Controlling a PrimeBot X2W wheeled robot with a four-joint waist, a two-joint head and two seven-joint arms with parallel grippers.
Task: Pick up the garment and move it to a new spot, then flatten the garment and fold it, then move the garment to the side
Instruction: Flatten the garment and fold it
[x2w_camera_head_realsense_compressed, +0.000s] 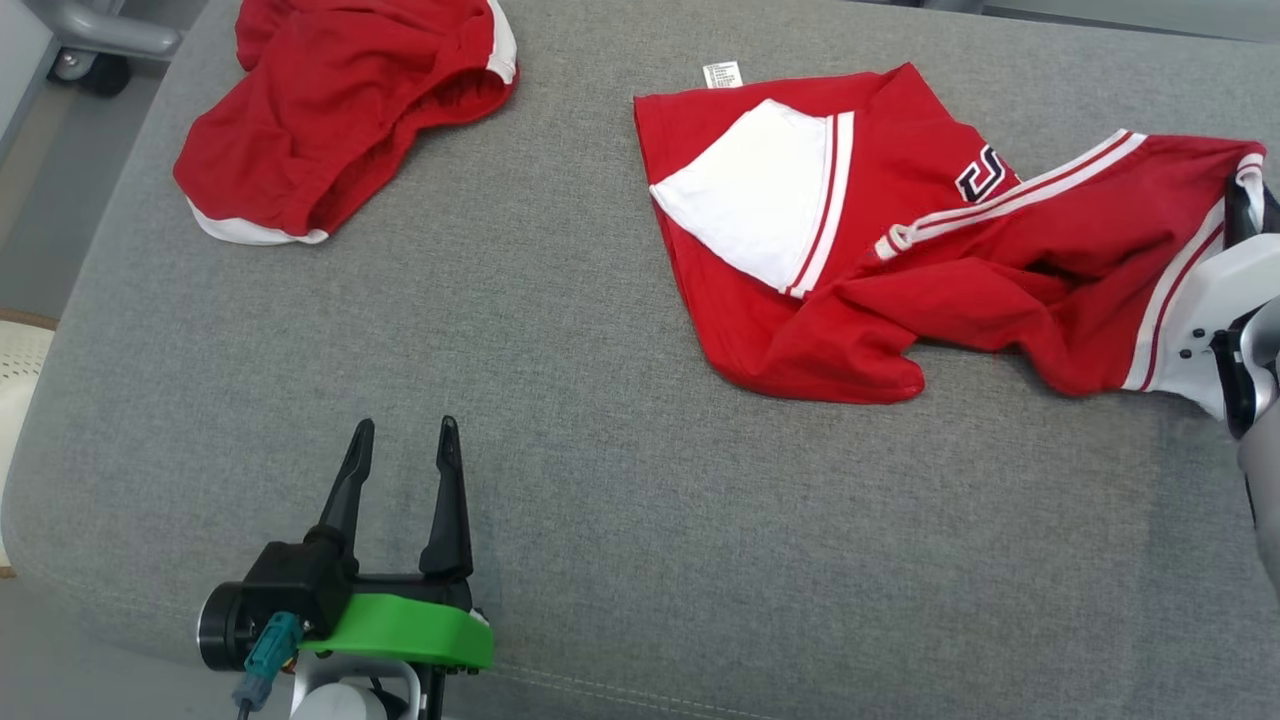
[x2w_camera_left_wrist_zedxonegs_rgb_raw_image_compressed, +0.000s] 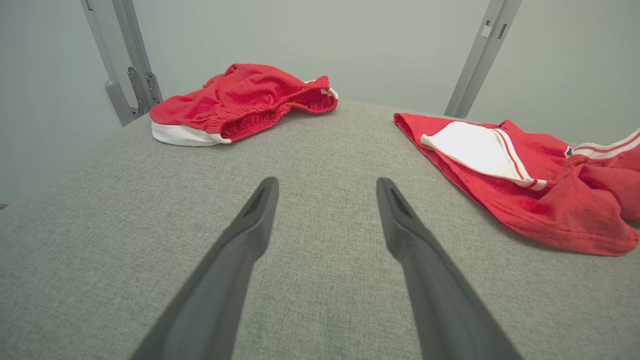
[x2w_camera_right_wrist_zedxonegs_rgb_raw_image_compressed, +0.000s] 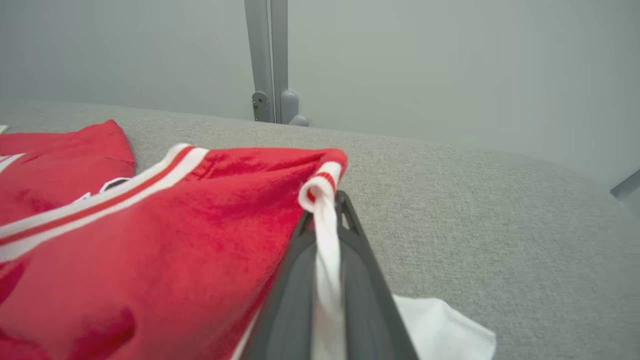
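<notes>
head view puts the red knit garment with a white panel and white-and-red striped trim (x2w_camera_head_realsense_compressed: 900, 270) on the right half of the grey woven fabric surface (x2w_camera_head_realsense_compressed: 600, 520). it is crumpled and only partly spread, and its long axis runs left to right across the robot's front. its white panel end lies toward the middle of the surface, its striped hem end toward the right edge. the right fingers (x2w_camera_head_realsense_compressed: 1240, 210) are at that right end, closed tight on the hem. the right wrist view shows these right fingers (x2w_camera_right_wrist_zedxonegs_rgb_raw_image_compressed: 300, 280) pinched together with a band of white trim standing up between them, and the red body of the garment (x2w_camera_right_wrist_zedxonegs_rgb_raw_image_compressed: 150, 240) spreads away to that view's left. so the cloth trails leftward from the grip, and a lift would, i judge, hang it by one corner with most of its bulk dragging behind. the left fingers (x2w_camera_head_realsense_compressed: 447, 500) sit at the lower left, spread wide with nothing between them, well apart from the garment. in the left wrist view they point over bare fabric, with the garment (x2w_camera_left_wrist_zedxonegs_rgb_raw_image_compressed: 525, 185) off to their right. the right arm is plainly the nearer one. farther out, a second red bunched garment with white trim (x2w_camera_head_realsense_compressed: 330, 110) lies at the far left, and a small white label (x2w_camera_head_realsense_compressed: 722, 74) sits at the first garment's far edge.
</notes>
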